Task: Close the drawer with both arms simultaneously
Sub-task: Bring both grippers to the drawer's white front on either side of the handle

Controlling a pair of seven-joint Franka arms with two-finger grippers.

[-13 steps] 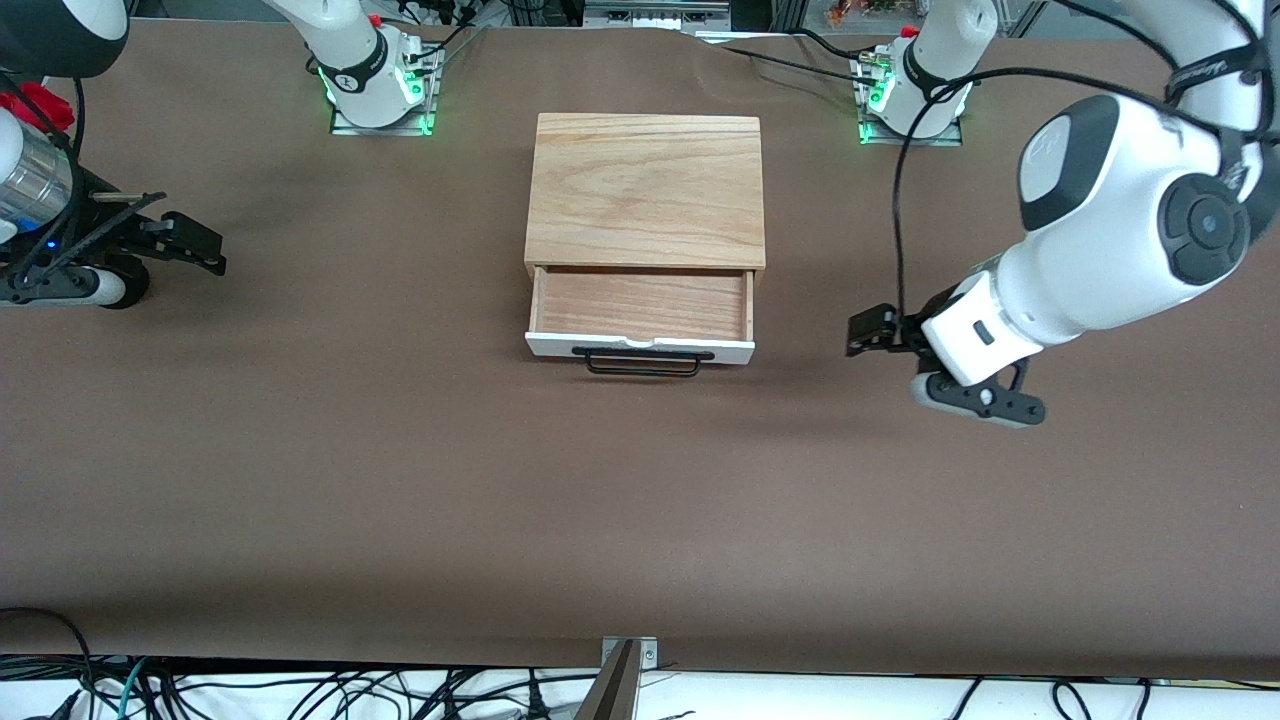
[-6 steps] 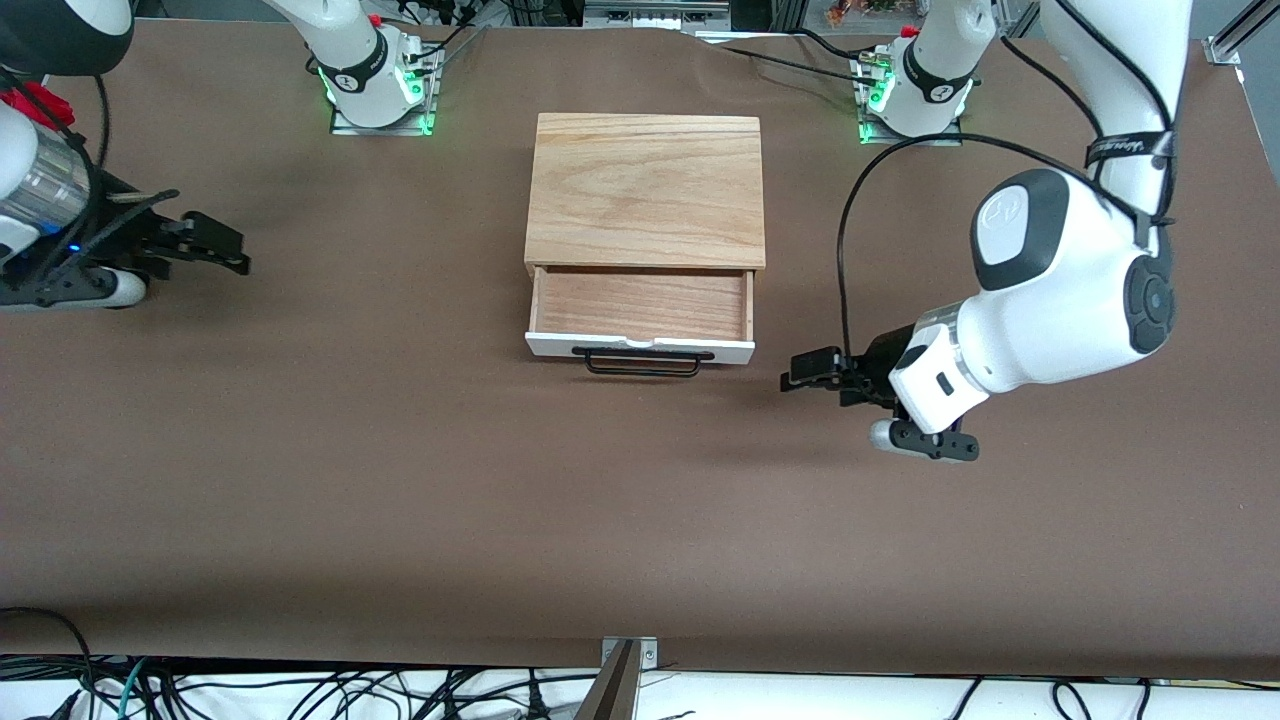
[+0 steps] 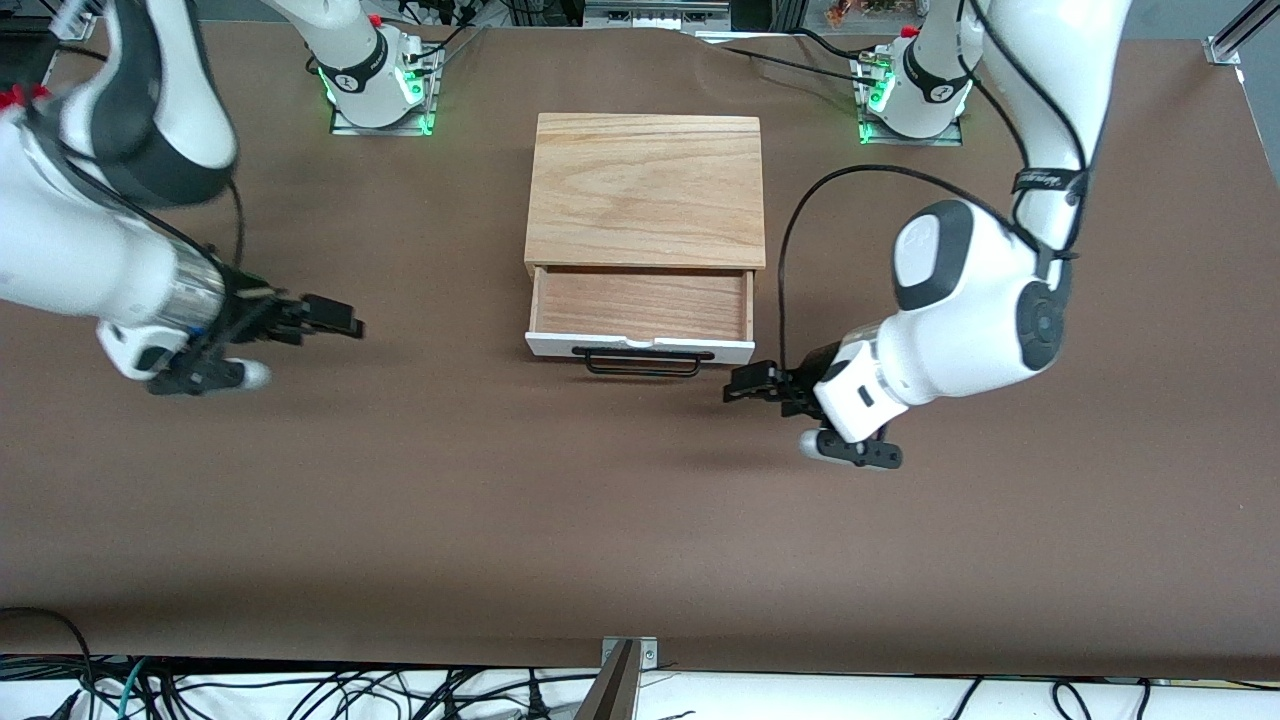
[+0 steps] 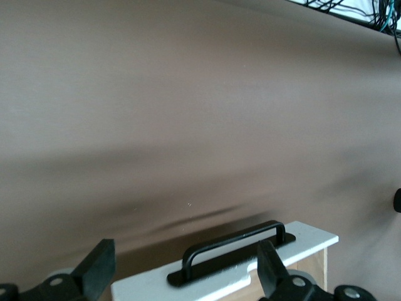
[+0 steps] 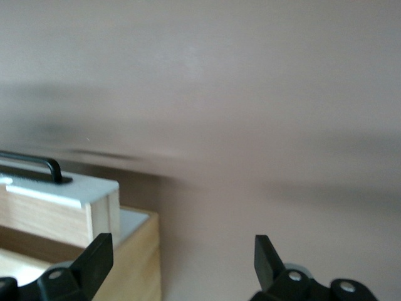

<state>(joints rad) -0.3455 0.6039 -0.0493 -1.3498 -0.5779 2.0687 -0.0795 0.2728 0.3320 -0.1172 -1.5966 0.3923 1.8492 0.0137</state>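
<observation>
the left end effector hangs well above the desk just off the corner of the drawer at the left arm's end, its two black fingers spread wide apart with nothing between them; in the left wrist view the white front panel and the black wire handle sit in the gap between the fingertips, so the pose looks chosen to line up with the panel for a push rather than to grip anything. the right end effector hovers over bare desk toward the right arm's end, well apart from the drawer, fingers likewise open and empty; its wrist view catches the corner of the white panel standing proud of the light-oak box, so it appears aimed at the panel's matching end. the drawer itself stands pulled out of the box at the middle of the desk, reddish-brown floor exposed, front panel on the side nearer the front camera. judging by this, closing has not begun: neither end effector touches the panel. placing one at each end of the panel probably serves to keep the push even, since a shove at one corner alone could skew the drawer or slide the whole box.
</observation>
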